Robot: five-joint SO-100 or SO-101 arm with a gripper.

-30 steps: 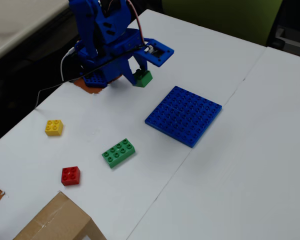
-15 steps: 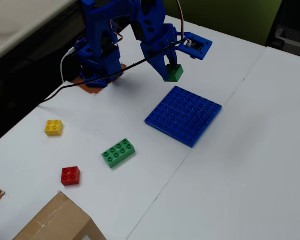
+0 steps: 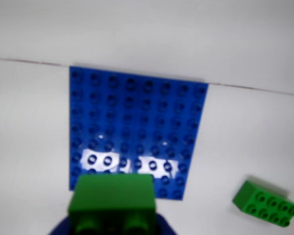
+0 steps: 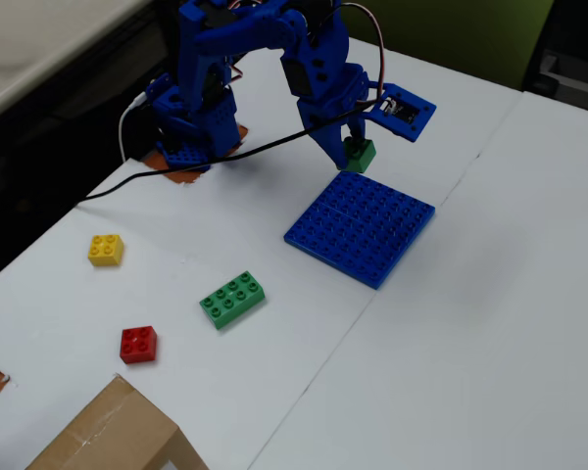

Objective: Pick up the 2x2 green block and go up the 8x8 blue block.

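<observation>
Green block carried, above baseplate's far edge.
Your gripper (image 4: 357, 147) clamps the 2x2 green block (image 4: 358, 156); releasing here risks missing the 8x8 blue block (image 4: 361, 228).

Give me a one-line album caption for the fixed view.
Blue arm's gripper holds a small green block above the edge of the blue baseplate.
</observation>
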